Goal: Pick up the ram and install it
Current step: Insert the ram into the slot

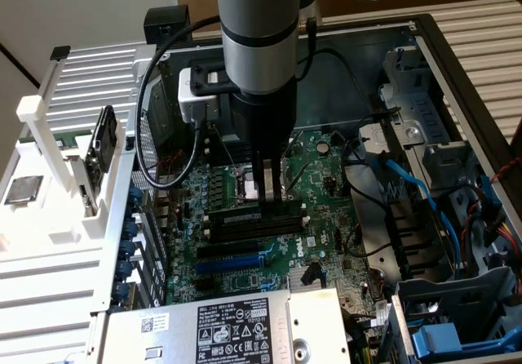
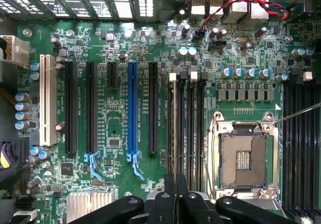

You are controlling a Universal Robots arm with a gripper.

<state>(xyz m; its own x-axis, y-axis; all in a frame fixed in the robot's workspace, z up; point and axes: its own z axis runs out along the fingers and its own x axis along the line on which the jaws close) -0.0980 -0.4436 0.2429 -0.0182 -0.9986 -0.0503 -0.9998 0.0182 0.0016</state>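
Down inside the open computer case (image 1: 383,42), my gripper (image 1: 270,191) stands upright over the motherboard (image 2: 118,176), with its tips at the bank of black memory slots (image 2: 193,133). In the wrist view the two fingers (image 2: 168,199) are drawn almost fully together, and between them I see only a thin pale edge. I take this for the ram (image 2: 174,148), seen edge-on and pinched by its flat faces. It runs along the slot of that bank nearest to the blue expansion slot (image 2: 132,108). Whether it sits in the slot or just above it, I cannot tell.

Beside the bank lies the processor socket (image 2: 244,156), open and with no chip in it. Well apart, on the exterior view's left, a white fixture (image 1: 49,225) outside the case carries a square silver chip (image 1: 23,189).

As I judge it, the ram is light and stiff, but thin and fragile. It will not bend safely, and its smooth faces may slip between the pads. The good hold is on the two flat faces near the middle of its length, high by the upper edge and away from the contacts, so that it does not tilt.
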